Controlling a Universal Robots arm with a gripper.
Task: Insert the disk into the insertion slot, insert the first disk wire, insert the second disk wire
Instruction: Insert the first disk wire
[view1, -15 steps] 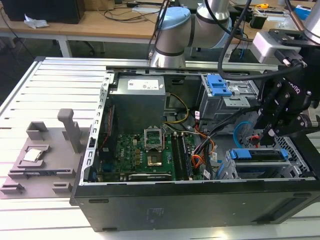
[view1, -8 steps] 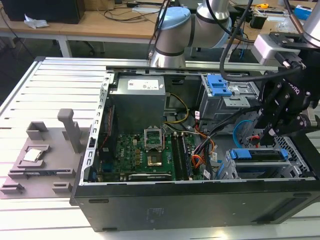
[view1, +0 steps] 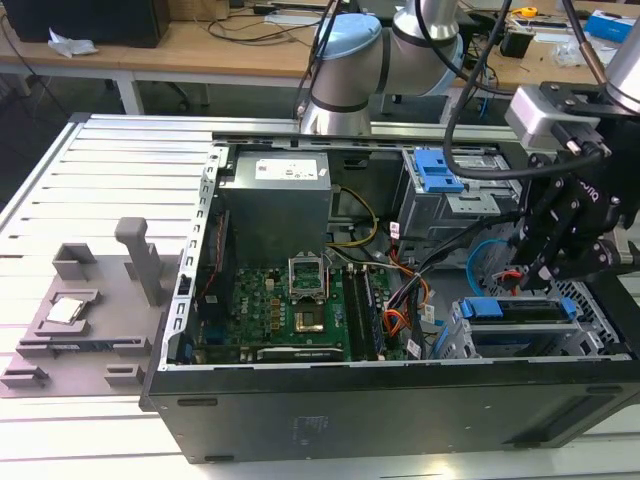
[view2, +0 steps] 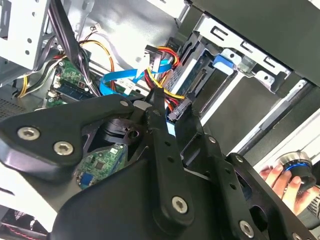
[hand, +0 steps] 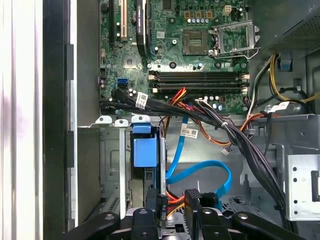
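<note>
Off to the exterior view's right, the gripper (view1: 528, 272) hangs above the disk (view1: 520, 312), which sits in the insertion slot (view1: 458, 338). Second wrist view: the fingers (view2: 159, 130) are clenched on the disk wire (view2: 178, 107), near the disk's rear edge. First wrist view: the case floor (hand: 205, 150) lies open between the slot's edge and the grey bay (hand: 300, 175).

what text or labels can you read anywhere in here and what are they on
No text can be read.
White label on the power supply: print cannot be made out.
White tags on the cables: print cannot be made out.
</note>
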